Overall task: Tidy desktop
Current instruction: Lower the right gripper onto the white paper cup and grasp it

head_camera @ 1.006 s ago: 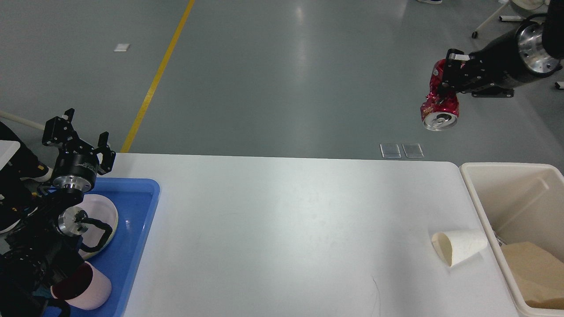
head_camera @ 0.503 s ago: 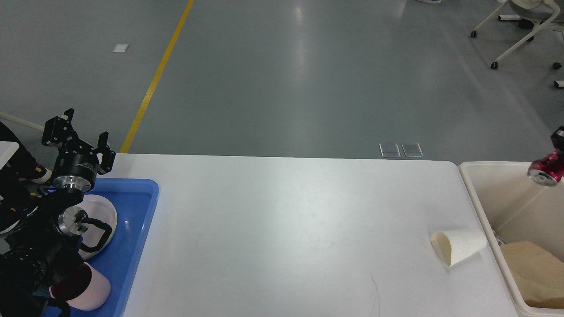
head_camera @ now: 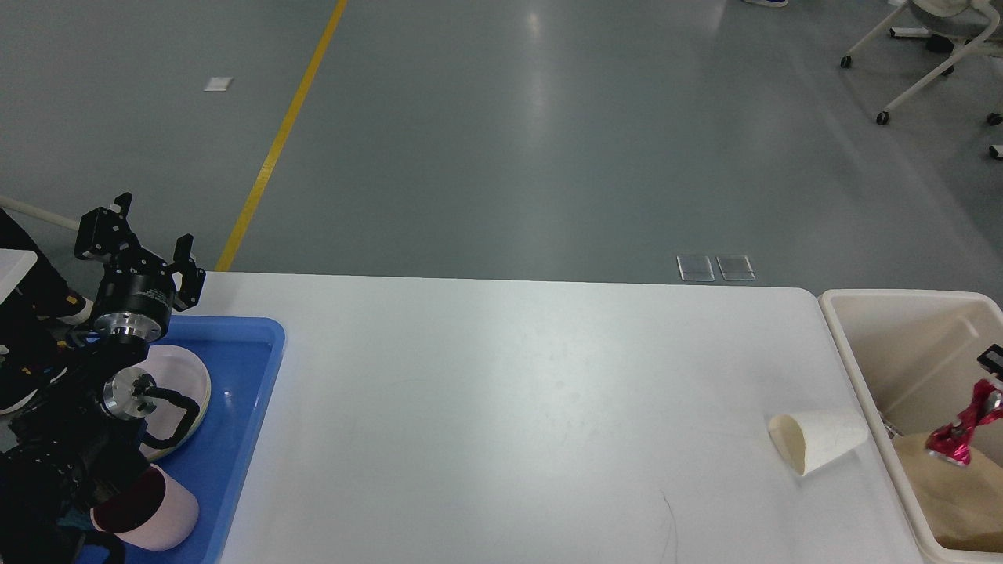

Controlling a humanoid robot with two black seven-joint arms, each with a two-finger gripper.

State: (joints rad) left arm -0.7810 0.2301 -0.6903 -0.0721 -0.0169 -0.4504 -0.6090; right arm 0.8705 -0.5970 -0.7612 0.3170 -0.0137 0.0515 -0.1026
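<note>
1. Since half a second ago the crushed red can point(head_camera: 962, 435) has dropped from above the cream bin point(head_camera: 862, 368) to low inside it, just above the brown paper point(head_camera: 952, 489) lying in the bin.
2. Right gripper is almost wholly off the right edge; only a small dark piece shows just above the can. Cannot tell the finger spread, or whether it has hold of the can.
3. Left arm unchanged from the earlier frames: enters from the lower left, forearm rising over the blue tray point(head_camera: 251, 407), wrist pointing up and away.
4. Left gripper point(head_camera: 137, 235) sits at the top of that arm, above the tray's far-left corner, fingers spread apart, nothing between them.
5. Desktop point(head_camera: 501, 407): white, fills the middle of the view, between tray on the left and bin on the right.
6. One white paper cup point(head_camera: 816, 440) lies on its side on the desktop, near the right edge, mouth facing left, just beside the bin wall.
7. In the tray: a white plate point(head_camera: 176, 380) partly hidden by the arm, and a pink cup point(head_camera: 149, 511) on its side near the front.
</note>
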